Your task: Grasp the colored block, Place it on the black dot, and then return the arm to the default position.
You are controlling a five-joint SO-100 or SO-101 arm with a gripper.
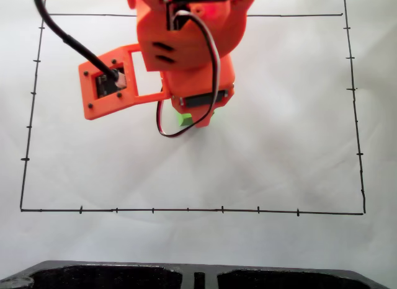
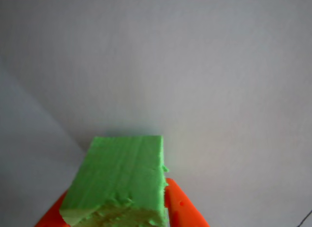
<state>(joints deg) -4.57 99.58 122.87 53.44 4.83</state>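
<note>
The fixed view shows the orange arm reaching down over white paper bounded by a black border line with tick marks. A rectangular camera frame projects to the left of the arm, and a black cable runs to it. Only a small edge of the green colored block shows beneath the arm's lower end.

The wrist view shows the block close up, at bottom centre, with plain paper beyond it. Orange gripper fingers flank the block on both sides, touching it. The gripper is clamped on the block. Whether the block rests on the paper cannot be determined.
</note>
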